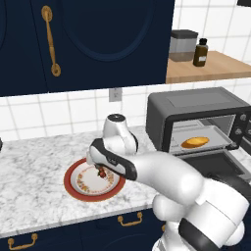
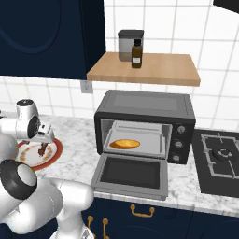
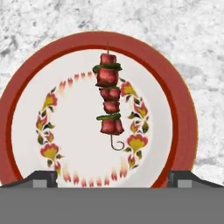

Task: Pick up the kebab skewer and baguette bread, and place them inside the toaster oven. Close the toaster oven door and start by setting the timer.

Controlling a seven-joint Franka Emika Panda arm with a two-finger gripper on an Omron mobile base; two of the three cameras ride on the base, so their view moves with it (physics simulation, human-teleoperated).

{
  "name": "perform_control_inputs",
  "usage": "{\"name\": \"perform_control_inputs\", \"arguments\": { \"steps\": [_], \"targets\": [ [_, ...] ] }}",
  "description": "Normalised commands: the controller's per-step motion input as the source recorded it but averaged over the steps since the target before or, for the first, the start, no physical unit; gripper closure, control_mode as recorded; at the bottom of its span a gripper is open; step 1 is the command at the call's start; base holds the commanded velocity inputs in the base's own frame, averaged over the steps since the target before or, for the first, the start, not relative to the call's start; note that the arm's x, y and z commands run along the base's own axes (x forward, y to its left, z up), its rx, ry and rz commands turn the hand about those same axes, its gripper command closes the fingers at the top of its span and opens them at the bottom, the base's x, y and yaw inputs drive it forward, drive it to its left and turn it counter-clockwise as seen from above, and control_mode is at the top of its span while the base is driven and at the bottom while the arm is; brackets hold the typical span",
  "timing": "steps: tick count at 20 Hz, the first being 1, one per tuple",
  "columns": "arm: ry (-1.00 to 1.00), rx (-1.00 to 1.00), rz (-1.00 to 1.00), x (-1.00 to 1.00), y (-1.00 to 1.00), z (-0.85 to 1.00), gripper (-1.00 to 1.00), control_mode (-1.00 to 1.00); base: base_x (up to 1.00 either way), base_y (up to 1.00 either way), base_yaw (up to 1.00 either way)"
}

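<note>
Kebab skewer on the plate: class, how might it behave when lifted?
The kebab skewer looks thin and stiff, so probably light. Its chunks may make it roll between the jaws. Lying flat on the plate, it likely offers little to grip.

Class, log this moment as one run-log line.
tool: open, above plate | kebab skewer: on plate, not held | baguette bread: inside toaster oven | toaster oven door: open
</note>
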Motion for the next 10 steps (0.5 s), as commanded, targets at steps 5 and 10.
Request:
{"name": "perform_control_inputs", "arguments": {
  "steps": [5, 10],
  "targets": [
    [0.0, 0.0, 0.0, 0.68, 0.05, -0.32, -1.0, -1.0, 0.0, 0.0, 0.0],
    [0.02, -0.04, 0.0, 0.29, 0.16, -0.5, -1.0, -1.0, 0.0, 0.0, 0.0]
  ]
}}
